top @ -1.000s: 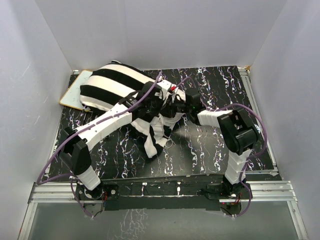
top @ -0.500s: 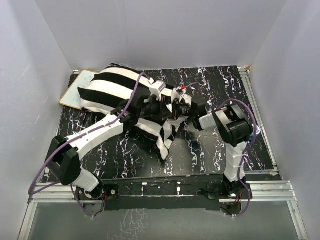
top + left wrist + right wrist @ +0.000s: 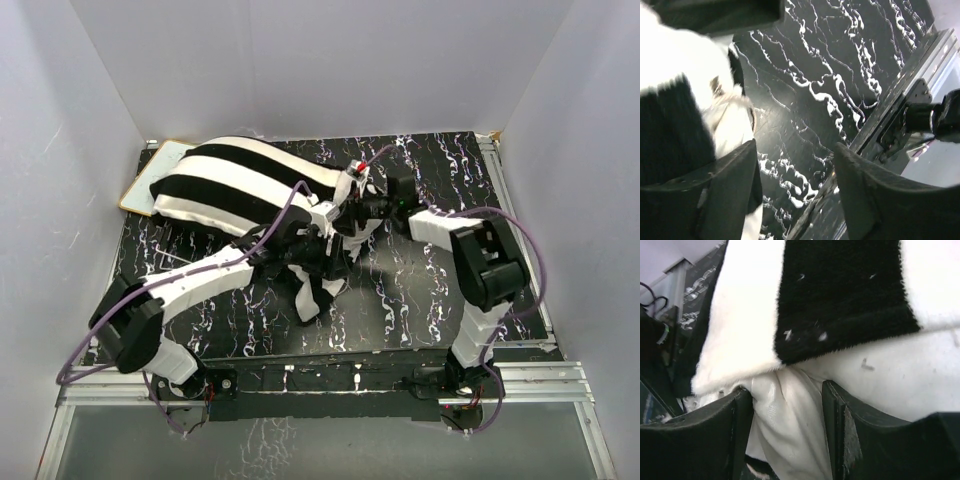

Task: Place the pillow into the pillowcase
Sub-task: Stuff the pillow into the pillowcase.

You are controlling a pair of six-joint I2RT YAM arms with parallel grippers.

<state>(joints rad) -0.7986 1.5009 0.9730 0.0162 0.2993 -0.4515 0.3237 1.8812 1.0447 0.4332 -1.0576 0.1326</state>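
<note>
Black fingers of the right gripper stand apart, with white pillow cloth between them. The left gripper is open over bare table, holding nothing. The striped pillowcase lies fat across the table's far left.

Black-and-white striped pillowcase, white-veined black table.

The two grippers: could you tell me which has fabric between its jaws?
The right gripper: white fabric fills its gap, while the left gripper frames only bare table.
</note>
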